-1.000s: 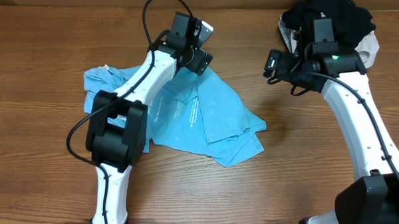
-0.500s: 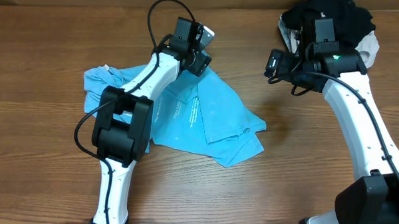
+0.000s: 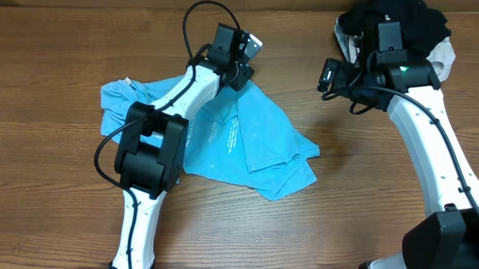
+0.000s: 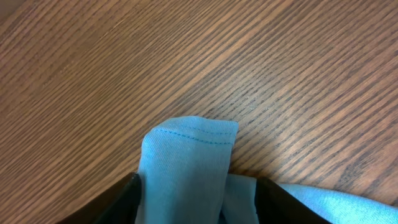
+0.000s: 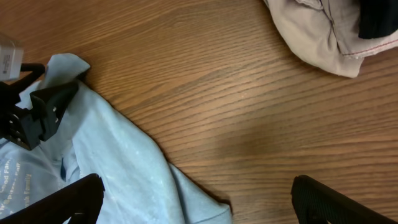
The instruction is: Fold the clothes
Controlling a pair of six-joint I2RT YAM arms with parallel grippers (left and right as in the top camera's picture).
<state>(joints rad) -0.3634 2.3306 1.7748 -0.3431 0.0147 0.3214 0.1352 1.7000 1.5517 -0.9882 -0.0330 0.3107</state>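
Observation:
The light sky-blue T-shirt (image 3: 247, 143) lies crumpled on the wooden table, with white printed text facing up. My left gripper (image 3: 243, 68) is at the shirt's far edge and is closing around a stitched hem fold (image 4: 186, 162) of it; the gripper also shows in the right wrist view (image 5: 46, 102). My right gripper (image 3: 328, 76) is open and empty, hovering above bare wood to the right of the shirt. The right wrist view shows the shirt's right edge (image 5: 124, 168) between its jaws (image 5: 196, 202).
A black garment (image 3: 399, 16) and a beige garment (image 3: 444, 54) are piled at the table's far right corner; the beige one shows in the right wrist view (image 5: 323, 31). Bare wood lies between the shirt and the pile.
My left gripper has moved a little down, to the shirt's hem. The right arm has not moved.

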